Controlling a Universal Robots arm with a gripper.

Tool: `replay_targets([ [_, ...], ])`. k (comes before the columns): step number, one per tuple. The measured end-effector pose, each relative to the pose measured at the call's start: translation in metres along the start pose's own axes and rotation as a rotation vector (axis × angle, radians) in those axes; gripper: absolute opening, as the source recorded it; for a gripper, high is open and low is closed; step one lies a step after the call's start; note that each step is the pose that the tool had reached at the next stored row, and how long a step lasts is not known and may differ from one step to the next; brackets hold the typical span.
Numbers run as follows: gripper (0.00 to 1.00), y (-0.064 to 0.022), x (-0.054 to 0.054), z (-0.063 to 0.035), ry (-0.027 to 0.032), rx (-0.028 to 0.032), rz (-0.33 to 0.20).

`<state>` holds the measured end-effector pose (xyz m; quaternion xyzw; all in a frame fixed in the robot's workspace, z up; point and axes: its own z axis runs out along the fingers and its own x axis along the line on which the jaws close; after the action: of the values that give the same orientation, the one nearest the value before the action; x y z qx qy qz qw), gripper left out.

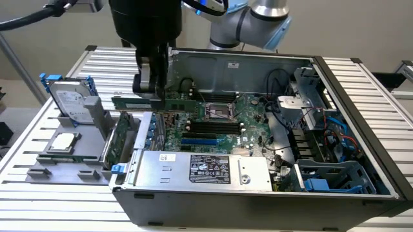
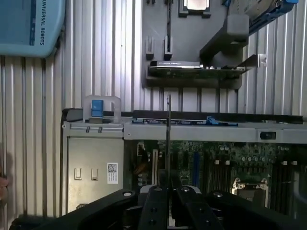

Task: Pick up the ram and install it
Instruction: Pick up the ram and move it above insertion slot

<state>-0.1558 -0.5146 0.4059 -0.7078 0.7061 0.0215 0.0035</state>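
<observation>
Behind everything there is a plain light wall (image 1: pixel 361 29), and before it stands a bench (image 1: pixel 58 208) of ribbed, pale metal. On this bench lies a computer case (image 1: pixel 258 212), its upper side open, so the green motherboard (image 1: pixel 252 128) can be seen inside. The gripper (image 1: pixel 156 102) is closed on the ram (image 1: pixel 179 105), which is the long, narrow green stick. It holds the stick above the case's edge, with one end reaching over the inside of the case and the other end outside, toward the exterior view's left. In the wrist view, the ram is seen on its thin edge and crosses over the metal rim. The ram is in the gripper and is not installed.

On the motherboard there are black slots (image 1: pixel 216 127) and, near them, the processor socket (image 1: pixel 219 111). A silver metal box (image 1: pixel 168 169) with a printed label fills the near part of the case. Beside the case, at the exterior view's left, a grey tray (image 1: pixel 65 133) carries a silver hard drive (image 1: pixel 72 104) in a blue frame, a processor (image 1: pixel 63 142) and a larger green card (image 1: pixel 117 140), which stands upright. The wrist view shows also a light-blue panel (image 2: pixel 29 24) with the words "UNIVERSAL ROBOTS", and part of a person's hand (image 2: pixel 3 189).
</observation>
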Motion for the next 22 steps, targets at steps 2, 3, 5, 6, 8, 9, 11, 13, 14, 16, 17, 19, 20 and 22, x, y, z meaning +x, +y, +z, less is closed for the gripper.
replay_targets([
  [2,0.0,-0.009,-0.002,0.002,-0.0003,-0.0005,0.0],
  [3,0.0,-0.0136,-0.002,0.0029,-0.0002,-0.0008,0.0],
  [5,0.0,-0.0228,-0.004,0.0049,-0.0004,-0.0013,0.0],
  [6,0.0,-0.0273,-0.005,0.0059,-0.0004,-0.0015,0.0],
  [8,0.0,-0.0366,-0.007,0.0082,-0.0006,-0.0018,0.0],
  [9,0.0,-0.0413,-0.008,0.0096,-0.0007,-0.0019,0.0],
  [11,0.0,-0.0505,-0.01,0.0127,-0.0006,-0.0019,0.0],
  [13,0.0,-0.0581,-0.015,0.0162,-0.0006,-0.002,0.0],
  [14,0.0,-0.0604,-0.018,0.0181,-0.0006,-0.0019,0.0],
  [16,0.0,-0.0633,-0.025,0.0218,-0.0007,-0.0019,0.0],
  [17,0.0,-0.065,-0.028,0.0238,-0.0006,-0.0019,0.0],
  [19,0.0,-0.0682,-0.035,0.0275,-0.0005,-0.002,0.0],
  [20,0.0,-0.0699,-0.038,0.0295,-0.0006,-0.0019,0.0],
  [22,0.0,-0.0731,-0.044,0.0332,-0.0007,-0.0019,0.0],
])
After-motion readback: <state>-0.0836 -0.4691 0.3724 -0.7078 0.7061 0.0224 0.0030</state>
